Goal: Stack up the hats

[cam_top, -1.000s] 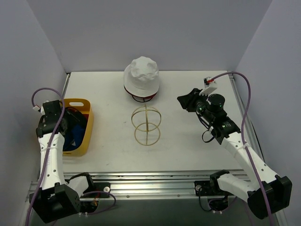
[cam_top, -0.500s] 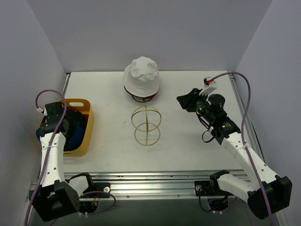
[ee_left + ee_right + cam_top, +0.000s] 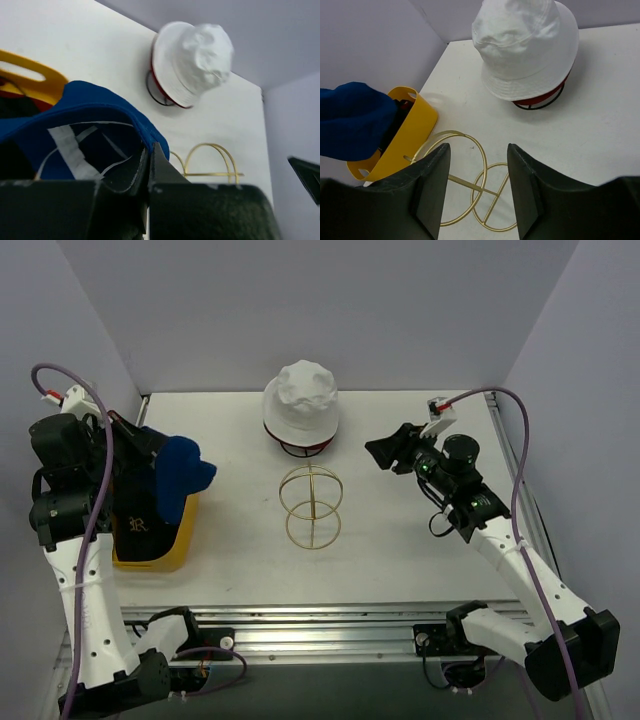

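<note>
Its own camera shows the left gripper [image 3: 148, 152] pinched tight on the rim of the blue hat [image 3: 100, 107]. The overhead view adds that the hat hangs above the yellow tub [image 3: 178, 540] at the table's left. The right gripper [image 3: 477, 167] stands open and empty over the gold wire frame [image 3: 311, 505], and all the cameras catch the dark red hat [image 3: 542, 97] peeking from under the white hat [image 3: 525, 40] at the back.

White bucket hat [image 3: 300, 400] atop dark red hat [image 3: 318, 447], far centre; blue hat [image 3: 180, 475] aloft at left, crumpled.
</note>
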`<control>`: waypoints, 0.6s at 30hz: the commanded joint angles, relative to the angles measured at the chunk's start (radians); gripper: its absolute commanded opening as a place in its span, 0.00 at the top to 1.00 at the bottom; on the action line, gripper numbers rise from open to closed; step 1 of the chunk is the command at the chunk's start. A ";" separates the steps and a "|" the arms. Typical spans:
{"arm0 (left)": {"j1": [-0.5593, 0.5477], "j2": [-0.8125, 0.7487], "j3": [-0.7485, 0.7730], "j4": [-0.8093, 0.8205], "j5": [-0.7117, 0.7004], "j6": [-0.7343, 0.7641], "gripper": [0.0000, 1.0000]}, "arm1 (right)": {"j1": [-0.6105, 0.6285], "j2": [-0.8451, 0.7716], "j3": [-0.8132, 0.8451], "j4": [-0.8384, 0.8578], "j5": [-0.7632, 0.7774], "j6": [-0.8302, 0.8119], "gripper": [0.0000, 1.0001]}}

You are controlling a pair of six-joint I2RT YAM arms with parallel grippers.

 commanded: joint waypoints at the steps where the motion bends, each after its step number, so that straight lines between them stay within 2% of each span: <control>1: -0.024 0.053 0.044 0.113 0.285 0.000 0.98 | 0.004 0.051 0.104 0.119 -0.096 -0.007 0.54; 5: -0.079 0.090 0.091 0.182 0.333 -0.020 0.97 | 0.031 0.114 0.182 0.134 -0.159 -0.032 0.48; 7: -0.130 0.100 0.085 0.292 0.386 -0.044 0.98 | 0.050 0.148 0.222 0.171 -0.181 -0.045 0.44; 9: -0.183 0.133 0.062 0.450 0.449 -0.123 0.97 | 0.054 0.192 0.257 0.214 -0.271 -0.044 0.41; 11: -0.225 0.178 0.117 0.479 0.485 -0.141 0.98 | 0.068 0.223 0.329 0.233 -0.297 -0.058 0.39; 13: -0.294 0.248 0.177 0.447 0.488 -0.092 0.98 | 0.079 0.274 0.404 0.211 -0.306 -0.084 0.36; 15: -0.316 0.311 0.247 0.433 0.521 -0.072 0.98 | 0.079 0.332 0.451 0.197 -0.348 -0.111 0.36; 17: -0.326 0.343 0.258 0.498 0.601 -0.100 0.98 | 0.080 0.366 0.496 0.177 -0.385 -0.131 0.36; 18: -0.329 0.374 0.251 0.593 0.679 -0.123 0.98 | 0.079 0.390 0.503 0.177 -0.397 -0.151 0.36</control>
